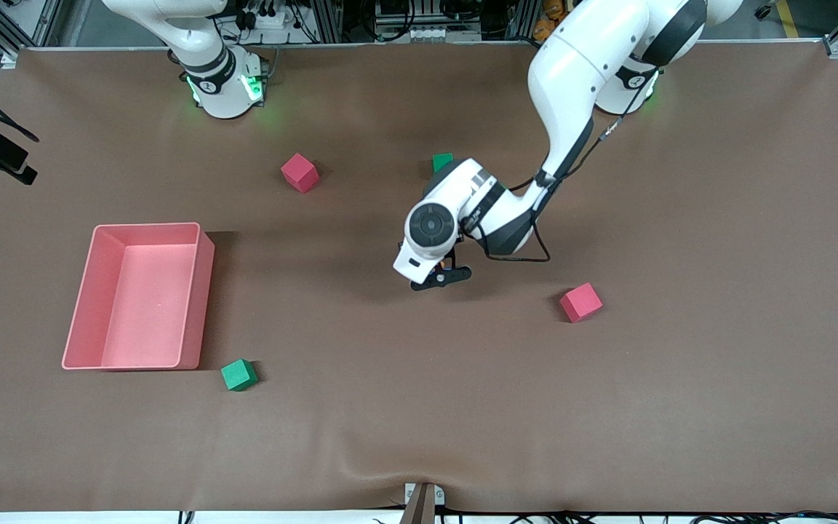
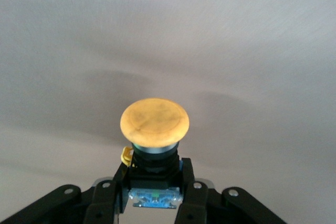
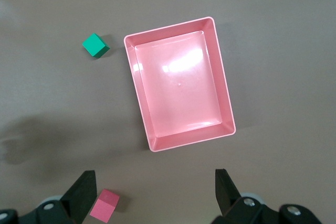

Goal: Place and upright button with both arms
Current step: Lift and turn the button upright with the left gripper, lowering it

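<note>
My left gripper [image 1: 442, 276] is low over the middle of the brown table. In the left wrist view it [image 2: 155, 182] is shut on the button [image 2: 155, 121], with the fingers [image 2: 187, 177] clamping the black body. The round orange cap points away from the gripper and the bluish end sits between the fingers. In the front view the wrist hides the button. My right gripper [image 3: 155, 195] is open and empty, high over the table. It shows partly at the left edge of the front view.
A pink tray [image 1: 153, 306] stands toward the right arm's end and also shows in the right wrist view [image 3: 178, 87]. Pink cubes [image 1: 300, 172] [image 1: 580, 302] and green cubes [image 1: 238, 375] [image 1: 443, 161] lie scattered. The right wrist view shows a pink cube [image 3: 104, 204] and a green cube [image 3: 95, 45].
</note>
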